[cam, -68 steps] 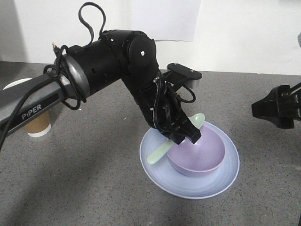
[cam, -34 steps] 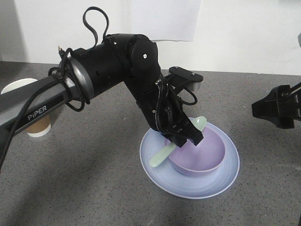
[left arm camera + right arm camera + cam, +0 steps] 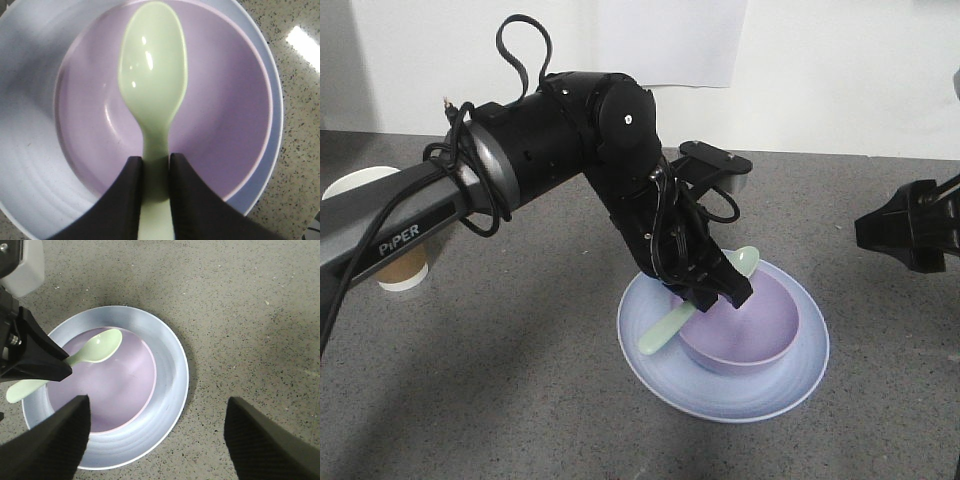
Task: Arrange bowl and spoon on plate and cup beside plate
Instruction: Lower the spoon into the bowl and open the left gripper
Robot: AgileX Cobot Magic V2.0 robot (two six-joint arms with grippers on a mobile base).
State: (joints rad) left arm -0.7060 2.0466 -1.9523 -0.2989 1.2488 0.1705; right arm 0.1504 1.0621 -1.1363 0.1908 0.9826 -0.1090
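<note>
A lilac bowl (image 3: 750,330) sits in the middle of the pale blue plate (image 3: 720,395) on the grey tabletop. My left gripper (image 3: 717,288) is shut on the handle of the mint-green spoon (image 3: 665,328). It holds the spoon across the bowl, scoop towards the far rim. In the left wrist view the gripper (image 3: 156,161) pinches the spoon (image 3: 152,75) over the bowl (image 3: 225,110) and plate (image 3: 30,150). My right gripper (image 3: 157,402) hangs open to the right, above the plate's (image 3: 170,370) edge. The brown cup (image 3: 402,270) stands far left, partly hidden by the left arm.
The left arm (image 3: 540,150) stretches from the left edge across the table, over the cup. A white wall with a paper sheet (image 3: 670,40) closes the back. The right arm's black body (image 3: 910,225) juts in from the right edge.
My left gripper, with the spoon in it, shifted slightly right and down over the bowl a second ago, then held still. The right arm has not moved.
</note>
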